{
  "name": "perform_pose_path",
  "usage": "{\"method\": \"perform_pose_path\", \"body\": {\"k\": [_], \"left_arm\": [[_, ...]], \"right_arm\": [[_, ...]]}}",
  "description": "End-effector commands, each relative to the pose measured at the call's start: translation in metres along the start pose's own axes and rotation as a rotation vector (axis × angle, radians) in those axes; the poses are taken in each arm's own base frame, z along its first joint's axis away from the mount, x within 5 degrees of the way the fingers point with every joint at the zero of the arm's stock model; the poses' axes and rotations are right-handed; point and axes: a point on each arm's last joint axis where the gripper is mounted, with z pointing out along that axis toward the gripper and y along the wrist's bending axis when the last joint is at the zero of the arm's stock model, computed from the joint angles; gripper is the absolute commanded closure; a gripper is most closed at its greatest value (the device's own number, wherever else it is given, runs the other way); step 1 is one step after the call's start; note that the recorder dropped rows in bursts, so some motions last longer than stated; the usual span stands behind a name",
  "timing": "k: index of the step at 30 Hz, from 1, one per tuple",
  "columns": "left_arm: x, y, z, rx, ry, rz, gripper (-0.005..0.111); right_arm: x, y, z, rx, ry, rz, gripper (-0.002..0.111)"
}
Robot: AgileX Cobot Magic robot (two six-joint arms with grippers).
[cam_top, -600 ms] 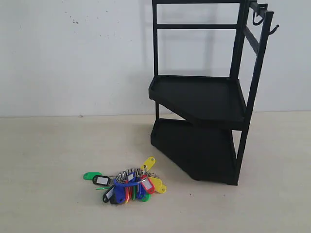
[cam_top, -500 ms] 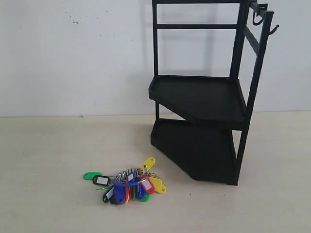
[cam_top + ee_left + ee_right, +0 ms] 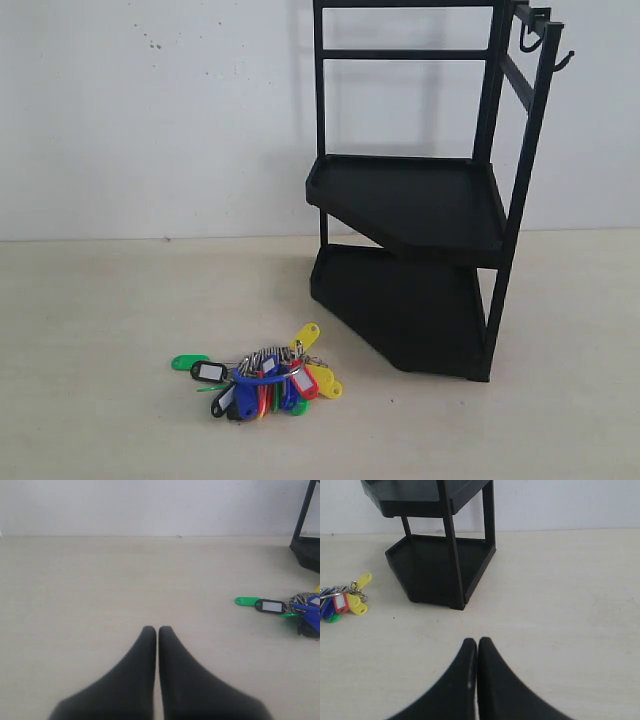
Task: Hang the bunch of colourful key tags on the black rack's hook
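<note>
left gripper (image 3: 158, 630) seen clenched, fingertips pressed together; right gripper (image 3: 477, 641) clenched likewise. colourful key tag bunch (image 3: 262, 375) laid flat on pale surface (image 3: 100, 350), near black rack (image 3: 420, 215), to its left-front. hook (image 3: 563, 62) seen high on rack's right upright, well above bunch

Rack (image 3: 420, 210): matt black metal. Bunch (image 3: 265, 380): glossy plastic tags, a metal ring, seemingly. Desk (image 3: 100, 330): pale, smooth, faint wood grain. Left tool (image 3: 158, 630), right tool (image 3: 478, 641): matt black.

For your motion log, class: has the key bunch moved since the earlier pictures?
No. The key bunch lies in the same spot on the table, left of the rack.
</note>
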Motion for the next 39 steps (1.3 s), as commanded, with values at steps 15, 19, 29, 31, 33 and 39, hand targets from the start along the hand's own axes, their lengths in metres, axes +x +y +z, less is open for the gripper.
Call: {"method": "perform_pose_path", "body": {"k": [15, 19, 29, 31, 33, 39], "left_arm": [[-0.002, 0.0, 0.0, -0.002, -0.019, -0.02, 0.102], [-0.002, 0.0, 0.0, -0.002, -0.019, -0.02, 0.102], [-0.002, 0.0, 0.0, -0.002, -0.019, -0.02, 0.102], [-0.002, 0.0, 0.0, -0.002, -0.019, -0.02, 0.102], [-0.002, 0.0, 0.0, -0.002, -0.019, -0.02, 0.102], [-0.002, 0.0, 0.0, -0.002, -0.019, -0.02, 0.102]], "right_arm": [[-0.001, 0.0, 0.0, -0.001, -0.017, -0.003, 0.108], [-0.003, 0.0, 0.0, -0.001, -0.031, -0.002, 0.108], [-0.053, -0.001, -0.018, 0.013, -0.625, -0.002, 0.108], [-0.058, -0.001, -0.021, 0.014, -0.654, -0.007, 0.108], [-0.084, 0.004, -0.031, 0.013, -0.603, -0.048, 0.108], [-0.116, 0.009, 0.013, 0.006, -0.059, -0.093, 0.108]]}}
